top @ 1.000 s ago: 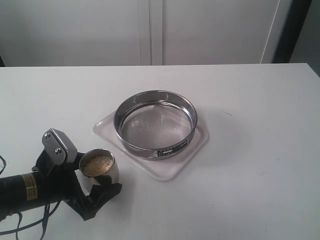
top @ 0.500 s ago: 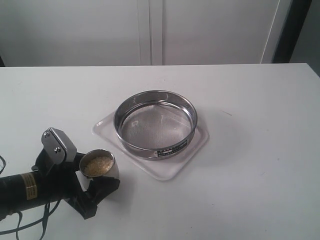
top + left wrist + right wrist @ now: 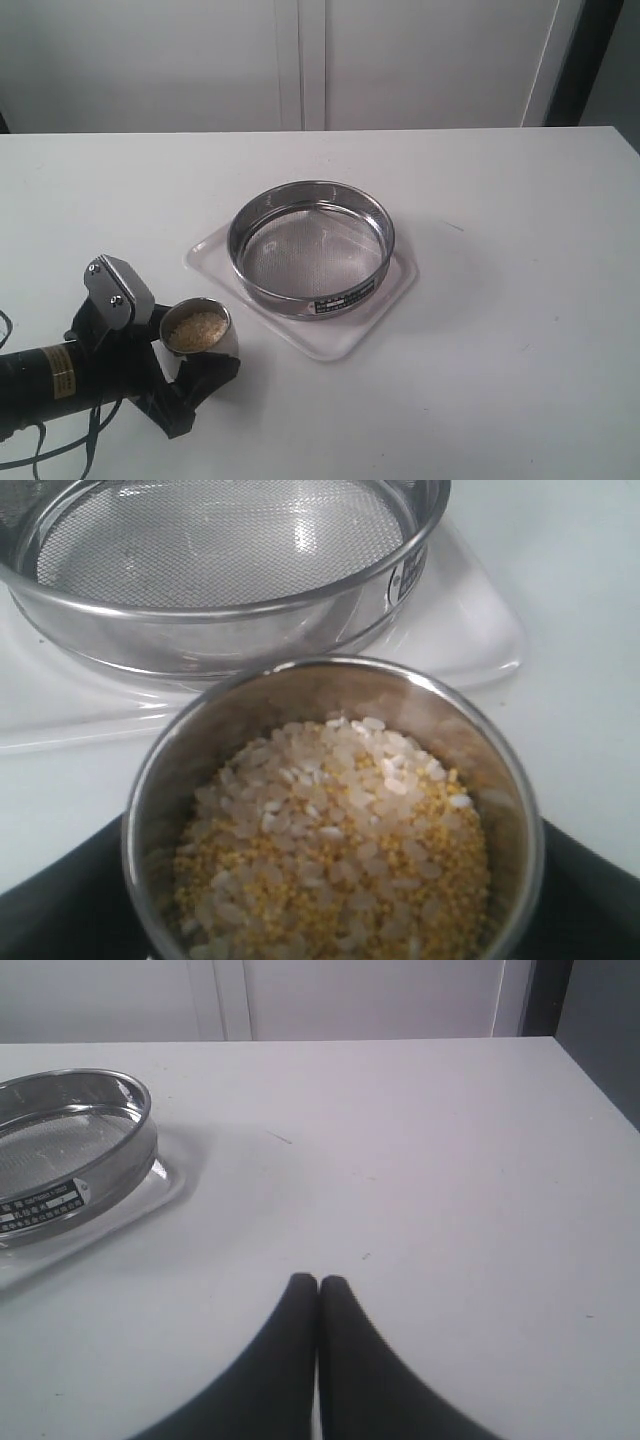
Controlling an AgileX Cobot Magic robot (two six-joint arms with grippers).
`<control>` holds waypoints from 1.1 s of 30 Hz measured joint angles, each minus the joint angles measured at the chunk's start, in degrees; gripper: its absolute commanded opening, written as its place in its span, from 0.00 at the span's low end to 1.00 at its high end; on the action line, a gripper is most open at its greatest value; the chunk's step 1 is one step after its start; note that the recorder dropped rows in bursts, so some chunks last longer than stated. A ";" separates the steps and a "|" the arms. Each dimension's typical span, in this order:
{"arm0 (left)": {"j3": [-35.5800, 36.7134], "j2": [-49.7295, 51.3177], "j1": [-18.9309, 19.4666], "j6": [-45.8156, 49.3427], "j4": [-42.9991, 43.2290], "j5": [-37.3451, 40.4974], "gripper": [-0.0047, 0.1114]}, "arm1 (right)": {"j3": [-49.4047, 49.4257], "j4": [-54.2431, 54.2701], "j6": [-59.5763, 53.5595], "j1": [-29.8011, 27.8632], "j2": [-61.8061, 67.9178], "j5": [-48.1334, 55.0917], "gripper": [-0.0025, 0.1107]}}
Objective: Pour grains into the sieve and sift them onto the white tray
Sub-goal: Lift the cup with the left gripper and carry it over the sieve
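A small steel cup (image 3: 216, 351) stands on the table near the front left, holding the grains (image 3: 195, 328). In the left wrist view the grains (image 3: 330, 830) are whitish rice on top of fine yellow granules. My left gripper (image 3: 193, 346) is shut on the cup, with black fingers (image 3: 590, 900) on either side of it. The sieve (image 3: 311, 300), with nothing in it, rests on the white tray (image 3: 397, 288) just beyond the cup. My right gripper (image 3: 318, 1282) is shut on nothing, over bare table to the right of the sieve (image 3: 60, 1150). It does not show in the exterior view.
The white table (image 3: 520, 330) runs wide to the right of the tray and ends at a pale wall behind (image 3: 300, 60). The left arm's dark tube and cables (image 3: 40, 385) lie along the front left edge.
The left gripper's fingers have drawn in a little around the cup, and the cup has not moved. The sieve and tray have not moved.
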 measured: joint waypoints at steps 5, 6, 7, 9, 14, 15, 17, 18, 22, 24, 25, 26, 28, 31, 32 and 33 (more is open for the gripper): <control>0.00 -0.11 0.00 0.00 -0.76 0.41 0.04 | 0.00 0.00 0.00 0.00 0.00 0.00 0.02; 0.00 -0.32 0.00 0.00 -0.81 0.67 0.04 | 0.00 0.00 0.00 0.00 0.00 0.00 0.02; 0.00 -0.72 0.00 -0.11 -0.91 1.16 0.04 | 0.00 0.00 0.00 0.00 0.00 0.00 0.02; 0.00 -1.62 0.00 -0.45 -1.12 2.37 0.04 | 0.00 0.00 0.00 0.00 0.00 0.00 0.02; 0.00 -4.80 0.00 -3.01 -1.35 6.40 0.04 | 0.00 0.00 0.00 0.00 0.00 0.00 0.02; 0.00 -5.62 0.00 -3.56 -1.35 7.03 0.04 | 0.00 0.00 0.00 0.00 0.00 0.00 0.02; 0.10 -7.18 0.00 -4.59 -0.91 8.07 0.04 | 0.00 0.00 0.00 0.00 0.00 0.00 0.02; 0.10 -8.02 0.00 -5.22 -0.73 8.53 0.04 | 0.00 0.00 0.00 0.00 0.00 0.00 0.02; 0.10 -11.45 0.00 -7.74 -0.26 10.47 0.04 | 0.00 0.00 0.00 0.00 0.00 0.00 0.02; 0.10 -13.33 0.00 -9.13 -0.14 12.08 0.04 | 0.00 0.00 0.00 0.00 0.00 0.00 0.02; 0.10 -14.14 0.00 -9.86 0.10 12.90 0.04 | 0.00 0.00 0.00 0.00 0.00 0.00 0.02; 0.20 -14.95 0.00 -10.42 0.66 13.40 0.04 | 0.00 0.00 0.00 0.00 0.00 0.00 0.02; 0.20 -17.19 0.00 -12.09 2.28 14.99 0.04 | 0.00 0.00 0.00 0.00 0.00 0.00 0.02; 0.09 -20.65 0.00 -15.08 4.78 18.11 0.04 | 0.00 0.00 0.00 0.00 0.00 0.00 0.02; -0.15 -21.77 0.00 -16.36 5.71 19.53 0.04 | 0.00 0.00 0.00 0.00 0.00 0.00 0.02; -0.37 -22.78 0.00 -17.58 6.28 21.00 0.04 | 0.00 0.00 0.00 0.00 0.00 0.00 0.02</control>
